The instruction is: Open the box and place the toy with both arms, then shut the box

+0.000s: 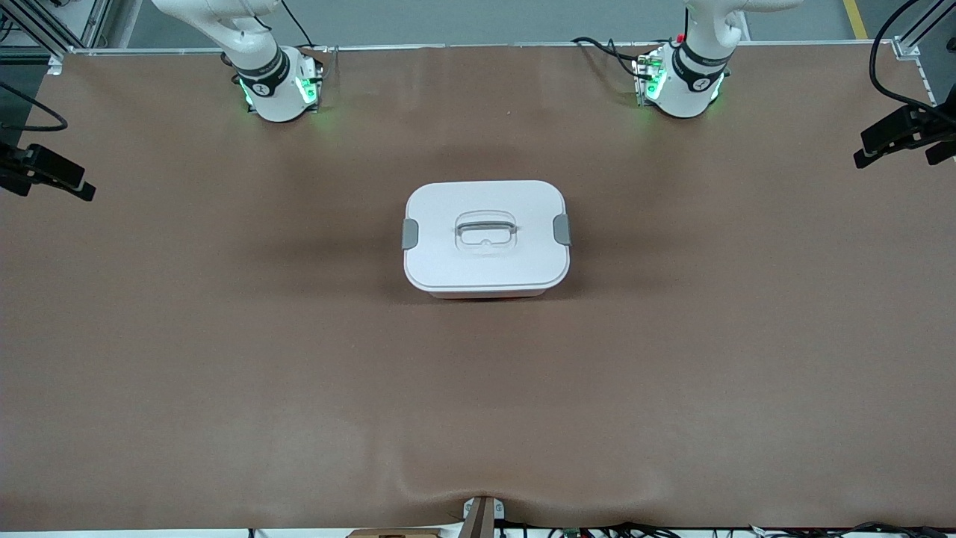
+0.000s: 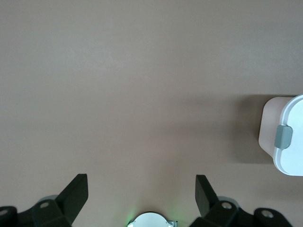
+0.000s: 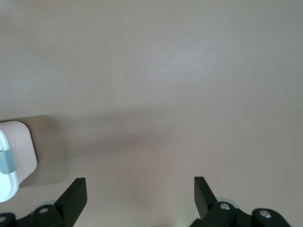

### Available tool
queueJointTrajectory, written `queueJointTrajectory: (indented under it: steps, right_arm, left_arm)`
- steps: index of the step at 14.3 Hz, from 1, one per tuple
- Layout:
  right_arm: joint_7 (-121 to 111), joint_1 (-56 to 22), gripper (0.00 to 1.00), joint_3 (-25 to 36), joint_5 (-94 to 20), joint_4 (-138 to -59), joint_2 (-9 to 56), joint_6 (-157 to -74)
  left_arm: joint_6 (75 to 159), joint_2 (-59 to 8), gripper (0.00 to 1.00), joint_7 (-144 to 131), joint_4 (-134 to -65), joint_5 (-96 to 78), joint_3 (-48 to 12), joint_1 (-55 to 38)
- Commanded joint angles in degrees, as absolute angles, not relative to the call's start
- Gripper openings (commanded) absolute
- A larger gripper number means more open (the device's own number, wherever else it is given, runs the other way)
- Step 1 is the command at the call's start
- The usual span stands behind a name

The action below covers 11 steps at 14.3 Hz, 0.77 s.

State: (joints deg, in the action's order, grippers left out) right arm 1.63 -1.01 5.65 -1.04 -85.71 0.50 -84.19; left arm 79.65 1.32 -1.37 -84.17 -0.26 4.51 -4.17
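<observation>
The box (image 1: 486,237) sits shut mid-table, both grey clips latched; no toy is in view. The left gripper (image 2: 142,198) and right gripper (image 3: 140,198) hang wide and empty above bare table. Uneven clip release could drag the box sideways

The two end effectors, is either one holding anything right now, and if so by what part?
Nothing is held. The left end effector and the right end effector are both open over bare table. The box sits closed and untouched.
</observation>
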Motion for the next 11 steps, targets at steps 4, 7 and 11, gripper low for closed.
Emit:
queueJointTrajectory:
  steps: [4, 7, 11]
  right_arm:
    - [2.64, -2.37, 1.0, 5.71, 1.49, -84.73, 1.05, -83.23]
    - [2.81, -2.11, 1.0, 5.8, 1.49, -84.73, 1.05, -83.23]
    - [2.9, -1.5, 1.0, 5.89, 1.41, -84.64, 1.05, -83.23]
  left_arm:
    - [80.16, 2.37, 1.0, -1.23, -84.64, -0.79, 5.27, -5.19]
    - [80.94, 2.37, 1.0, 2.09, -84.64, 1.83, 5.36, -5.19]
    - [81.21, 2.37, 1.0, 0.97, -84.64, 1.06, 5.27, -5.19]
